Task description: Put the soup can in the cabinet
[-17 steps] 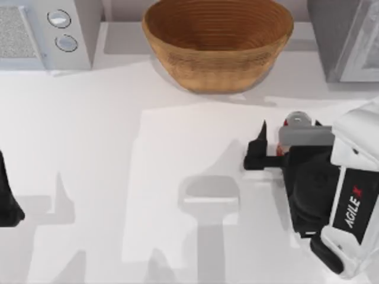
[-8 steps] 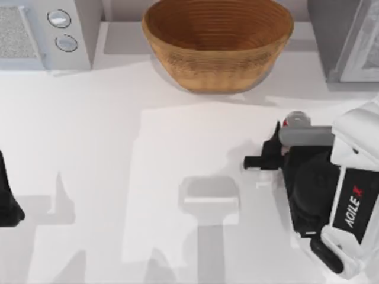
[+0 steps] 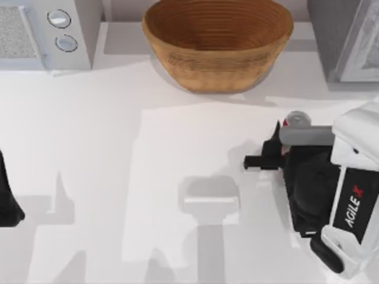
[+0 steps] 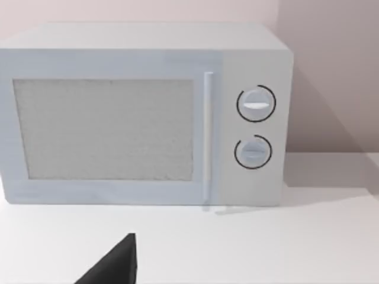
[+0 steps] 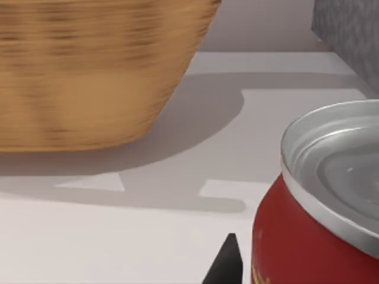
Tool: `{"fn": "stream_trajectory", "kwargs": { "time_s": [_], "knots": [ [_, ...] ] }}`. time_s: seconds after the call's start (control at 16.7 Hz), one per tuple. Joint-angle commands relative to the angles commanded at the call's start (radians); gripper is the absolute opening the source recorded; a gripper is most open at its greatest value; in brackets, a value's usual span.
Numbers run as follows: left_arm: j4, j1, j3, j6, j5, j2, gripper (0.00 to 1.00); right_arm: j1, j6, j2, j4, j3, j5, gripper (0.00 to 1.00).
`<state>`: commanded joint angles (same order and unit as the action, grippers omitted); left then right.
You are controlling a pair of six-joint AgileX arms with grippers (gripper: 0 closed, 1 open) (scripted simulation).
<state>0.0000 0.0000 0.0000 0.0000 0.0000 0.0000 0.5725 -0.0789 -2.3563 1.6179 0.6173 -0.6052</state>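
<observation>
White table [image 3: 106, 148], smooth and bare across the middle. Woven bowl [image 3: 218, 42] sitting at the far edge, beyond the right gripper [image 3: 269, 148] and a little to its left. Microwave [image 3: 41, 32] parked in the far left corner (two round dials facing front), well apart from that gripper. Soup can [image 3: 297, 119] standing upright between the gripper's closed fingers, red wall and silver lid close up in the right wrist view. Grey cabinet [image 3: 346, 38] at far right, past the can.

A red soup can [image 5: 308, 236] with a silver lid is seen, a brown woven bowl [image 3: 217, 41], a pale grey microwave [image 4: 142, 112], a white table [image 3: 89, 136].
</observation>
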Motion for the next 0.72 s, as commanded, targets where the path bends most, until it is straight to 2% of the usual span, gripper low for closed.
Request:
{"fn": "stream_trajectory", "kwargs": {
  "time_s": [0.36,0.72],
  "knots": [
    [0.000,0.000,0.000,0.000,0.000,0.000,1.00,0.001,-0.004,0.031,-0.016,0.007,0.000,0.00],
    [0.000,0.000,0.000,0.000,0.000,0.000,1.00,-0.003,-0.004,0.221,-0.210,0.016,-0.003,0.00]
  ]
}}
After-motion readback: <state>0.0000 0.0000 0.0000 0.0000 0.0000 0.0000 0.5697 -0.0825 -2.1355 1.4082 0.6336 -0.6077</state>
